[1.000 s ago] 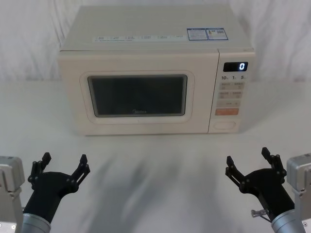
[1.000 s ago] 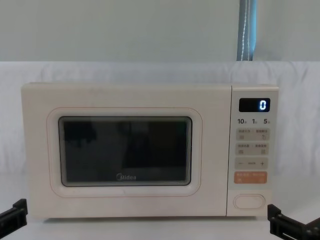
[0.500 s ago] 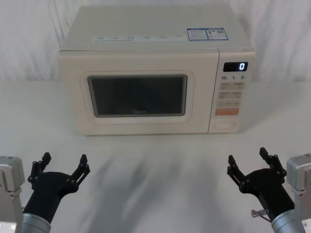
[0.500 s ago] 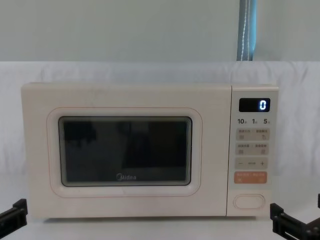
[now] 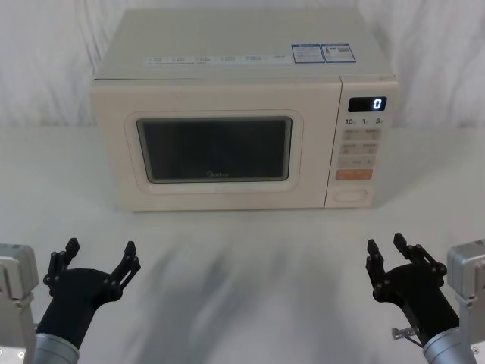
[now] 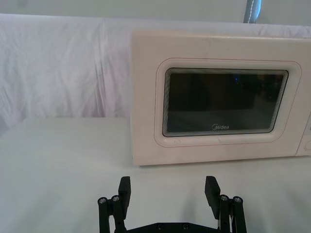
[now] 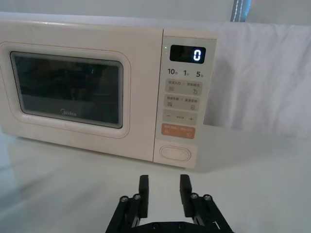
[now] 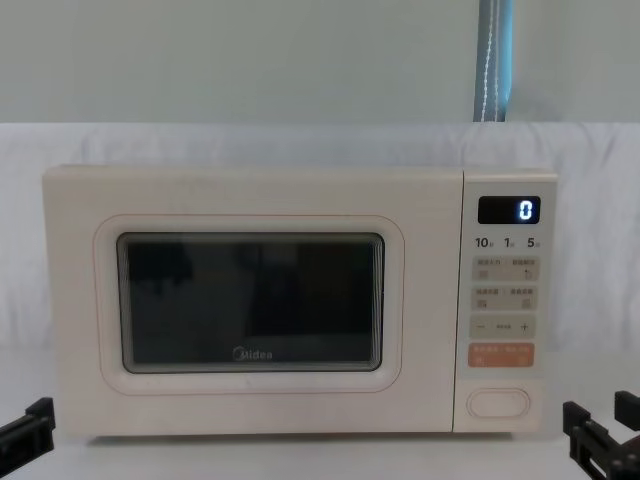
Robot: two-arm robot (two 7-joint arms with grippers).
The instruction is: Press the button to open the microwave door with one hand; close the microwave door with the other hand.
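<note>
- The microwave door (image 5: pixel 212 148) is shut flush, facing the near edge of the bench (image 5: pixel 242 258); the microwave stands toward the far edge, in the middle, against a draped white cloth (image 6: pixel 63 68).
- A wide bare strip of bench lies between the microwave front and both grippers.
- The button (image 7: pixel 176 152) sits at the foot of the control panel (image 7: pixel 183 97), just under the orange key (image 7: pixel 178 131); the display (image 8: pixel 508 210) reads 0.
- The right gripper (image 5: pixel 395 254) hovers near the bench's near right corner, in line with the button, fingers (image 7: pixel 143 187) a narrow gap apart, holding nothing.
- The left gripper (image 5: pixel 98 255) hovers near the near left corner, fingers (image 6: pixel 125 188) spread wide, empty.
- Since half a second ago the right fingers have narrowed from a wide spread; the left gripper is unchanged.
</note>
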